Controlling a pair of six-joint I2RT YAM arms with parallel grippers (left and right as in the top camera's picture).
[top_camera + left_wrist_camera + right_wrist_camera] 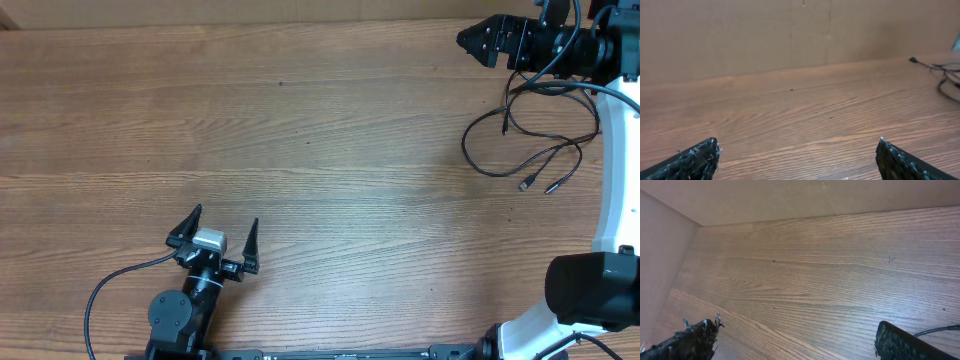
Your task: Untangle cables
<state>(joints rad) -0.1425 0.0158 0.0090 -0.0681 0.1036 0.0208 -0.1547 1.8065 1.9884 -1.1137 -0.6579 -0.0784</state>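
Note:
The cables (535, 140) are thin black cords looped together on the wooden table at the far right, with two small plugs (535, 185) lying at their near end. They also show at the right edge of the left wrist view (945, 75), and one strand shows in the right wrist view (940, 329). My right gripper (478, 40) is open and empty, up at the back right, just left of and beyond the cables. Its jaws (797, 330) span bare wood. My left gripper (222, 225) is open and empty at the front left, far from the cables, over bare wood (798, 150).
A brown cardboard wall (790, 35) stands along the table's back edge and meets a side wall (660, 260). The right arm's white base and thicker black arm cable (600, 200) stand at the right edge. The left arm's own cable (110, 285) loops at the front left.

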